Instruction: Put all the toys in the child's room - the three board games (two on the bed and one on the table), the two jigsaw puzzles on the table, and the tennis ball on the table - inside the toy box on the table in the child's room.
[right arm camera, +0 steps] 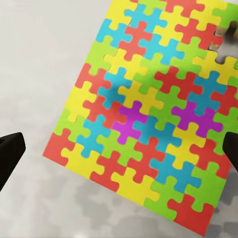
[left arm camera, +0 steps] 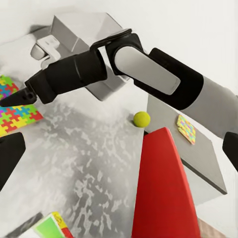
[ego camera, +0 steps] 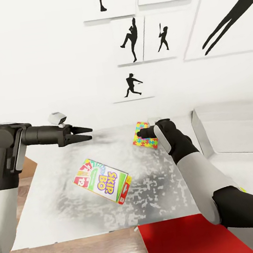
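Here the right gripper (right arm camera: 119, 153) hangs over a jigsaw puzzle (right arm camera: 148, 109) that lies flat on the pale table (ego camera: 163, 193), its two dark fingertips (right arm camera: 10, 156) spread wide to either side of the coloured square, so the jaws are released and hold nothing; the puzzle sits between and beyond them, with one piece missing (the gap shows the grey top underneath). In the head view that same puzzle (ego camera: 144, 137) lies just under the tip of the right gripper (ego camera: 140, 133), towards the back of the table near the white wall. The left gripper (ego camera: 84, 133) is held level above the table, well apart from the puzzle, its two pointed fingers parted with only air between them, so it too is released. Below and ahead of those jaws the white SKIP BO board game (ego camera: 102, 180) rests tilted on the table top. From the left wrist, the tennis ball (left arm camera: 142, 119) lies on the table well beyond the jaws, past the right arm, beside a red surface (left arm camera: 161, 193), and a second jigsaw puzzle (left arm camera: 186, 128) lies further off on a lower grey desk (left arm camera: 198, 163). The light-grey toy box (ego camera: 229, 131) stands at the table's far side, beyond the right gripper. Black baseball-player silhouettes (ego camera: 131, 40) hang on the wall.
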Tool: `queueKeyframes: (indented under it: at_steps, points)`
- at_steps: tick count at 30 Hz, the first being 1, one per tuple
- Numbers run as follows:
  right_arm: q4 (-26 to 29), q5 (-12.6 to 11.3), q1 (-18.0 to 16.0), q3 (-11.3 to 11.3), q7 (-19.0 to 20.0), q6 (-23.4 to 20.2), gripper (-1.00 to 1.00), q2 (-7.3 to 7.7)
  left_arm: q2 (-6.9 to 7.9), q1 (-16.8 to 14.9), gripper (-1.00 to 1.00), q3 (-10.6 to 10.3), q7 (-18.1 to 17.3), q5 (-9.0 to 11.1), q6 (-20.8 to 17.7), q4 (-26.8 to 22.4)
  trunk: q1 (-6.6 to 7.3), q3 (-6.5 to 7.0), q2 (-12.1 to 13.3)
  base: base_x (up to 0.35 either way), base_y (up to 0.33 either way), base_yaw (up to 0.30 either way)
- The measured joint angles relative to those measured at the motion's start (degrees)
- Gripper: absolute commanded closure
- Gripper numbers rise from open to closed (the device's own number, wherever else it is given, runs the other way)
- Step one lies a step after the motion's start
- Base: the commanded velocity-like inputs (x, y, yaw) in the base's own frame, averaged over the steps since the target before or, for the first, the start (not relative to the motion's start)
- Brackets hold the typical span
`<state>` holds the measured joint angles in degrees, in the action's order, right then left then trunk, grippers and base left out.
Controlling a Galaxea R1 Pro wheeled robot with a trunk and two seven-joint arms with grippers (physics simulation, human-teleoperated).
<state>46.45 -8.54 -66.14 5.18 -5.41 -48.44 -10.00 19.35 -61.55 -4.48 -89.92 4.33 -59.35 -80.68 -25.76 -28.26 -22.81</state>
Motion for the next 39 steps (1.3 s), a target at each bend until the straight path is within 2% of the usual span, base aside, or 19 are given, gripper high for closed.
queueKeyframes:
  at_steps: [7, 39]
  points:
    - [0.0, 0.05, 0.0, 0.01, 0.0, 0.0, -1.0, 0.0, -0.72, -0.01, -1.0, -0.99, 0.0, -0.04, 0.01, -0.14, 0.0, -0.66, 0.0, 0.0, 0.0, 0.0]
    - [1.63, 0.0, -0.57, 0.1, 0.0, -0.44, -1.0, 0.0, -0.76, 0.0, -1.0, -1.36, 0.0, -0.12, 0.1, -0.1, 0.0, -3.68, 0.0, 0.0, 0.0, 0.0]
